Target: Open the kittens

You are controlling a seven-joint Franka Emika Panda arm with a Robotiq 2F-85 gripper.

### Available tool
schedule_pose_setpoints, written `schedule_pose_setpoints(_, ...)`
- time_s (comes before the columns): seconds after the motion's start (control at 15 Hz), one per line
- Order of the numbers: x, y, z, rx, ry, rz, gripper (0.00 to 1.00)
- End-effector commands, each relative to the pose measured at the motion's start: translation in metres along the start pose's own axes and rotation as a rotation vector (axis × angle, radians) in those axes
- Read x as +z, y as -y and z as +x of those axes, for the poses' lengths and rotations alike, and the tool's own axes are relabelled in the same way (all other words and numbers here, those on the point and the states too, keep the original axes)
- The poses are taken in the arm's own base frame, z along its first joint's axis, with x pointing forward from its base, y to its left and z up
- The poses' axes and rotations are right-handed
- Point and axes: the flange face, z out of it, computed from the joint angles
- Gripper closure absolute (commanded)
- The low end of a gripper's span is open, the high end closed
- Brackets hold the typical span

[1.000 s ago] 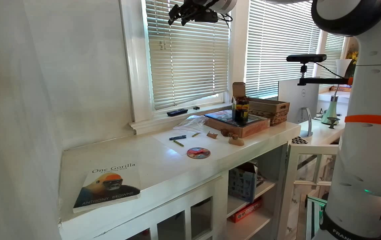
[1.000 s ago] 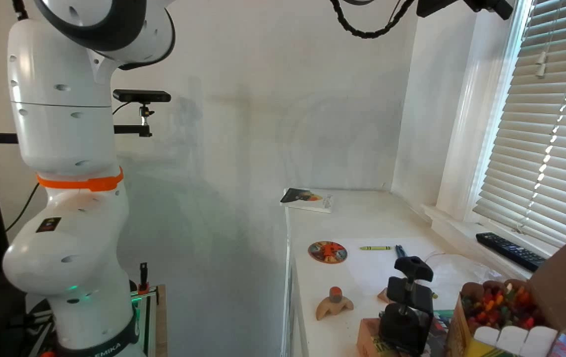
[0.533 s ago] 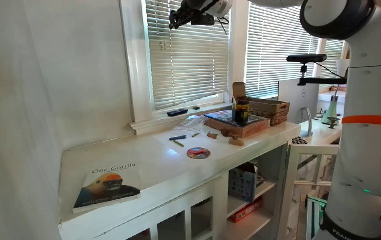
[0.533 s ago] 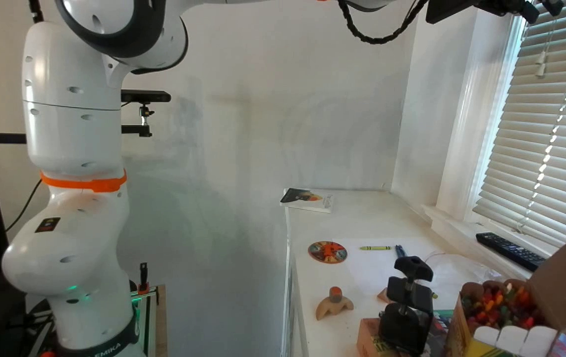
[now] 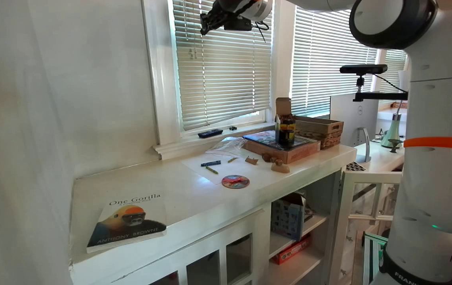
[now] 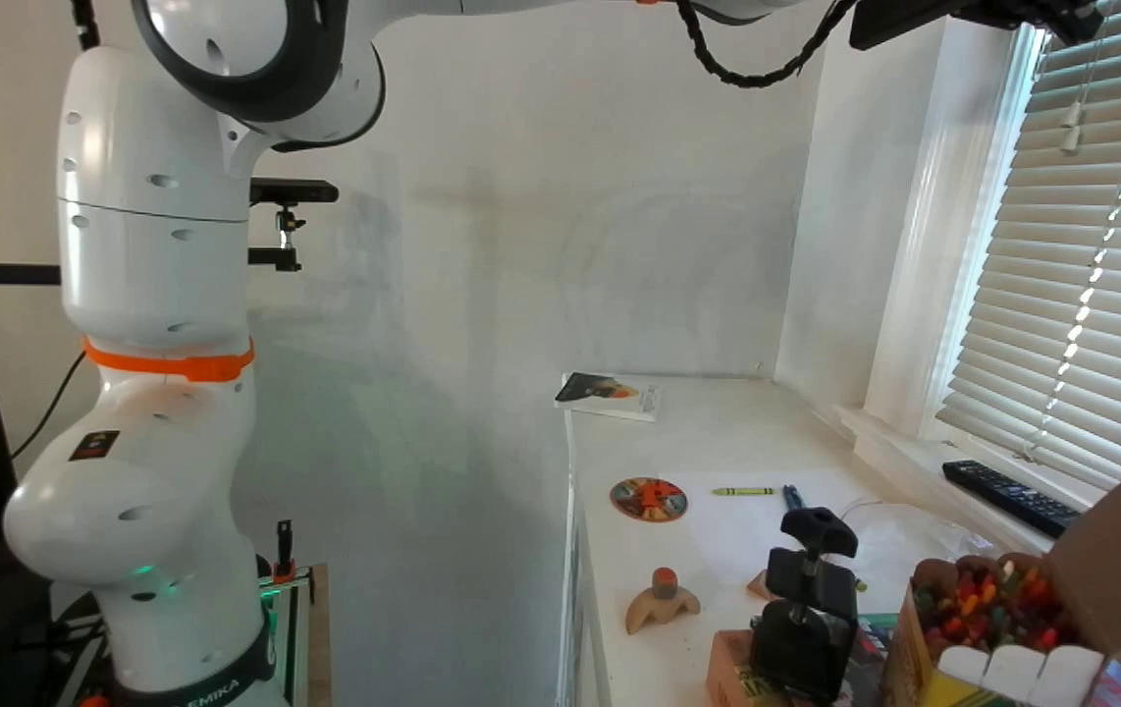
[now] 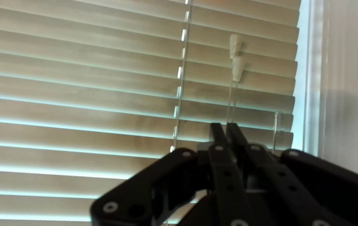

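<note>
The kittens appear as a white blind of thin slats, seen in both exterior views and filling much of the wrist view. Its lower edge slants above the sill. Two pale tassels on thin pull cords show before the slats; the picture stands upside down, so they point upward. My gripper is in front of the blind's upper part, fingertips brought almost together with a sliver of gap. The cords meet the fingertips' outline there; whether they run between or behind the fingers I cannot tell. In an exterior view the gripper reaches the blind at the top.
A wider blind covers the neighbouring window. The window frame stands close beside the gripper. Below, the sill holds a remote. On the counter are a book, a crayon box and a basket.
My gripper's fingers have gone from spread apart to nearly touching. The arm has moved a little toward the window. The blind looks the same.
</note>
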Motion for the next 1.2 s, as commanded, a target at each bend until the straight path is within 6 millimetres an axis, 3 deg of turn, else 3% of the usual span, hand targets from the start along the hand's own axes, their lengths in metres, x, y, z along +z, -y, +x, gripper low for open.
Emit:
schedule_pose_setpoints(0.0,0.007,-0.002,0.003,0.009,-0.015,0.004,0.58)
schedule_pose_setpoints(0.13,0.009,-0.001,0.003,0.008,-0.013,0.005,0.47)
schedule_pose_setpoints(0.33,0.012,0.0,0.002,0.006,-0.012,0.006,0.47)
schedule_pose_setpoints(0.47,0.014,0.0,0.002,0.006,-0.004,0.0,0.4)
schedule_pose_setpoints(0.67,0.017,0.0,0.003,0.011,0.003,-0.006,0.47)
schedule_pose_setpoints(0.73,0.018,0.0,0.003,0.009,0.003,-0.008,0.56)
schedule_pose_setpoints(1.0,0.022,0.0,0.004,0.01,0.011,-0.013,0.75)
schedule_pose_setpoints(1.13,0.023,0.001,0.005,0.008,0.011,-0.014,0.89)
